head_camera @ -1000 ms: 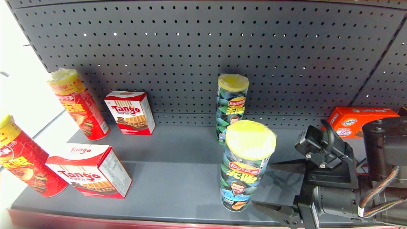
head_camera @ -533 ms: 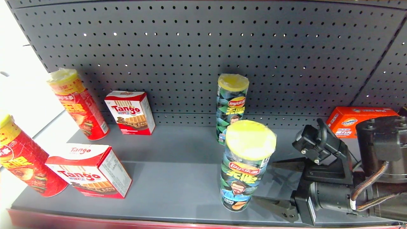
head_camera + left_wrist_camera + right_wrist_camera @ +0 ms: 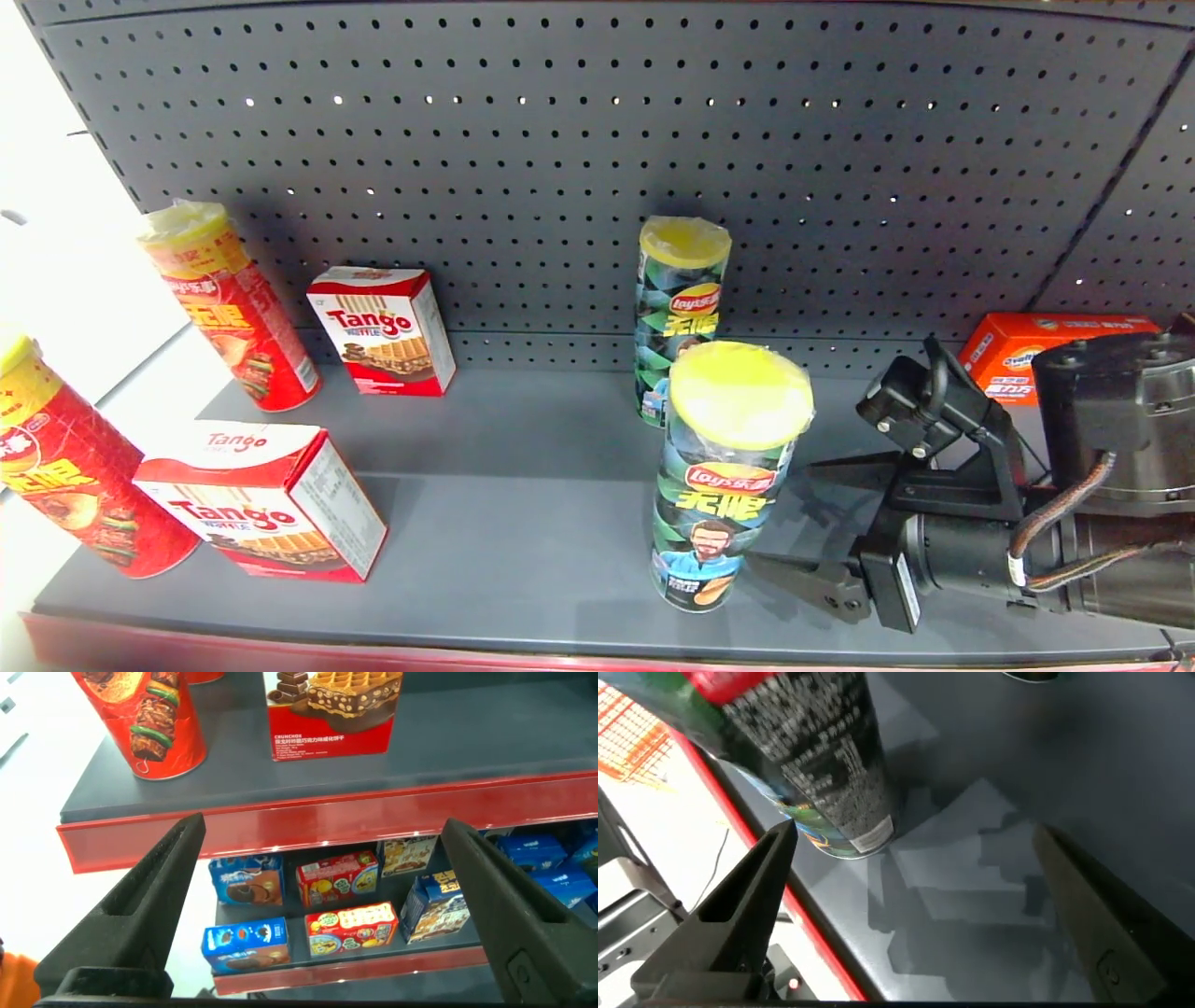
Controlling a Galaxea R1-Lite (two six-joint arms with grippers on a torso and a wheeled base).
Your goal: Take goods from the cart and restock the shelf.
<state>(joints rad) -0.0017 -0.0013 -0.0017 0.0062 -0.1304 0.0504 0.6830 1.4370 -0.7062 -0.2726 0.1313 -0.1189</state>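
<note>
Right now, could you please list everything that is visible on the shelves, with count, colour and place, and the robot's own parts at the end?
green chip cans: 2, green with yellow lids, one upright at the back centre, the other upright in front of it
red chip cans: 2, red with yellow tops, one back left, the other front left
wafer boxes: 2, red and white, one at the back, the other front left
orange box: 1, orange, back right
shelf: 1, grey with red front edge
pegboard: 1, grey, behind the shelf
small packs: several, blue and red, lower shelf
right gripper: 1, black, open, beside the front green can
left gripper: 1, black, open, before the shelf's red edge
</note>
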